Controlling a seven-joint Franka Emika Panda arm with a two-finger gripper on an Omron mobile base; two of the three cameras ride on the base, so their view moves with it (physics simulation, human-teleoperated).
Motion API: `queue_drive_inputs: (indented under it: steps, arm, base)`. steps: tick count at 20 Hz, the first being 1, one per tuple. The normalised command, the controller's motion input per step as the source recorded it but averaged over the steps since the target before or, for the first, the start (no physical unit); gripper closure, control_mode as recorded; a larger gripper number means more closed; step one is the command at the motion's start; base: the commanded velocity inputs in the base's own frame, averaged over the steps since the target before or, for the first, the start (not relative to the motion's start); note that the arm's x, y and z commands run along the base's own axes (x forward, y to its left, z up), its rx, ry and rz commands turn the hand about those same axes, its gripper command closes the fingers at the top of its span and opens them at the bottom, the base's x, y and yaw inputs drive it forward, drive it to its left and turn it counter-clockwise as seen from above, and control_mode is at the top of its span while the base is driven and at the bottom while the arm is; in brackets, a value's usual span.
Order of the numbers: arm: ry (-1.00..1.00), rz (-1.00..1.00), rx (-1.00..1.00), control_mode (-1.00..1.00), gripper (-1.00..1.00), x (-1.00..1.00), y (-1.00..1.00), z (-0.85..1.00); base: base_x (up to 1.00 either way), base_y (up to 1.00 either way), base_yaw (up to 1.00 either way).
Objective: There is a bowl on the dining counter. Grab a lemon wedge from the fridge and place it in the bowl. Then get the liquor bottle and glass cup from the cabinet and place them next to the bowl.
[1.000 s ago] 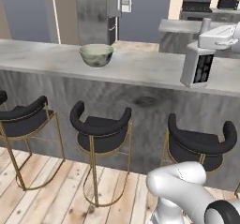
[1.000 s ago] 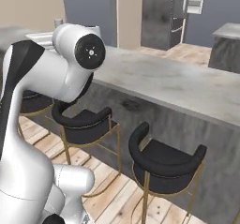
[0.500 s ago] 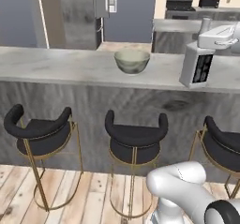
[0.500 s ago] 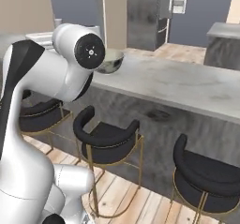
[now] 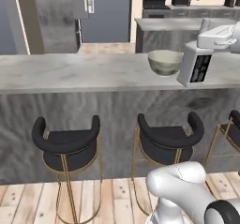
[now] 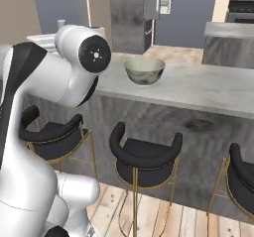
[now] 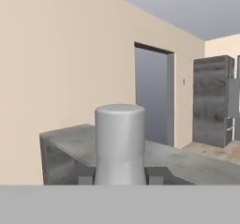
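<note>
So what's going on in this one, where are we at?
The robot is at the dining counter with the liquor bottle held in its pincer. The hand view looks right at the bottle's pale cap, flanked by the finger tips. The bowl sits on the counter, near the raised hand. Black stools line the counter's front. The bottle isn't set down yet.

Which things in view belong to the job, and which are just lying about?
Job:
- bowl, standing on the dining counter
- liquor bottle, held in the gripper above the counter, near the bowl

Just there:
- bar stools in front of the counter
- grey island behind it
</note>
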Motion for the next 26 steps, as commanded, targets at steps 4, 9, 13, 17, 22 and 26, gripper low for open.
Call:
queue_drive_inputs:
  steps: [4, 9, 13, 17, 22, 26]
  arm:
    - [0.0, 0.0, 0.0, 1.0, 1.0, 0.0, 0.0, 0.0]
    - [0.0, 0.0, 0.0, 1.0, 1.0, 0.0, 0.0, 0.0]
    - [0.01, -0.15, 0.0, -1.0, 1.0, 0.42, 0.07, 0.0]
    - [0.04, -0.24, 0.0, -1.0, 1.0, 0.75, -0.01, 0.0]
    - [0.02, -0.14, 0.0, -1.0, 1.0, 0.3, -0.32, -0.01]
    - [0.01, -0.09, 0.03, -1.0, 1.0, 0.14, -0.6, -0.12]
  base:
    - [0.26, 1.0, -0.35]
    - [0.43, 0.99, -0.36]
    - [0.39, 0.3, -0.18]
    - [0.0, 0.0, 0.0]
    - [0.0, 0.0, 0.0]
    - [0.0, 0.0, 0.0]
